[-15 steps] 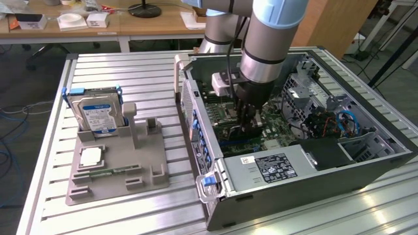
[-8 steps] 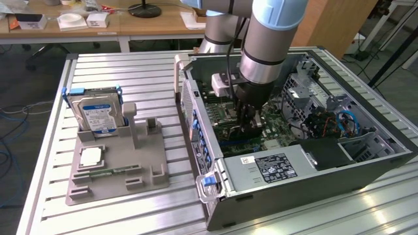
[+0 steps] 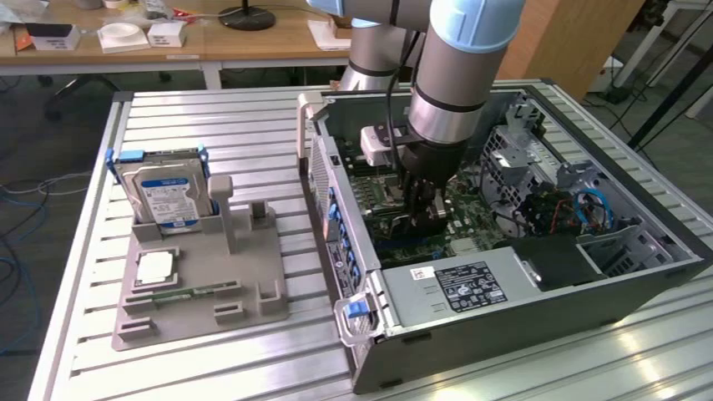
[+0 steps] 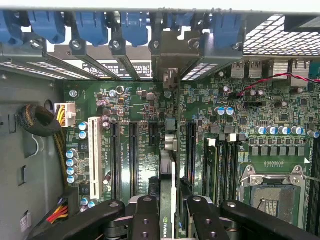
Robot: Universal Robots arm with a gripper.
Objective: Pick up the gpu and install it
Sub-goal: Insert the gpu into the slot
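Observation:
Inside the open computer case point(image 3: 624, 288), my gripper point(image 3: 427, 219) reaches down over the green motherboard point(image 3: 468, 219). In the wrist view the gripper point(image 4: 170, 202) is shut on the gpu point(image 4: 168, 172), its black fingers point(image 4: 146, 212) pressing on both sides. The card shows edge-on and upright among the long black expansion slots point(image 4: 134, 155) of the motherboard point(image 4: 142, 102). Its silver end bracket point(image 4: 171, 57) sits at the case's rear slot openings, among the blue clips point(image 4: 135, 25). Whether the card's edge is down in a slot is hidden.
A grey fixture point(image 3: 250, 305) on the slatted table at the exterior view's left holds a silver hard drive point(image 3: 165, 190), a square chip point(image 3: 156, 267) and a narrow green stick point(image 3: 184, 294). The power supply point(image 3: 468, 284), drive cages point(image 3: 523, 142), cable bundles point(image 4: 40, 122) and processor socket point(image 4: 272, 192) crowd the case.

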